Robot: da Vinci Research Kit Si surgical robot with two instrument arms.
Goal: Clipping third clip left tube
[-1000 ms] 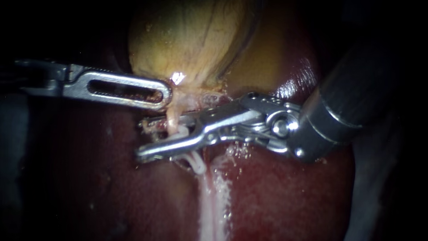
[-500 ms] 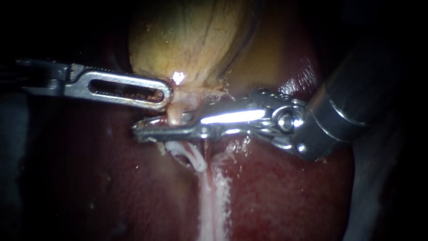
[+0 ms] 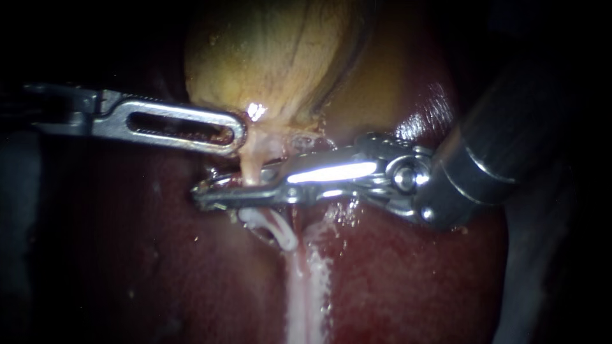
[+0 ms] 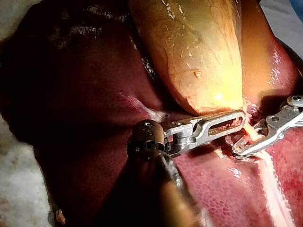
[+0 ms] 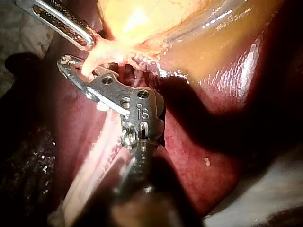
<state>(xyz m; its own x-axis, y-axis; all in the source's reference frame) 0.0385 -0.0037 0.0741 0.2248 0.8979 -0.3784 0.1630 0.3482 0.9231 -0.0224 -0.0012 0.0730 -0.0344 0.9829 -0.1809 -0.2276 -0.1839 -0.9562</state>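
1. The gallbladder [image 3: 274, 57] lay on the liver [image 3: 414, 280].
2. The left instrument [image 3: 237, 135] reached the gallbladder's lower edge, beside the tube [image 3: 252, 164].
3. Just below, the right instrument [image 3: 203, 194] lay across the tube, its jaws clasping it.

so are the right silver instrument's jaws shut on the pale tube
Shut on it: both jaws of the right instrument press the pale tube from two sides.

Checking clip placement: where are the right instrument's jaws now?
Endoscope view, left of centre: the right instrument has its jaws shut across the tube just below the gallbladder, under the tip of the left instrument.
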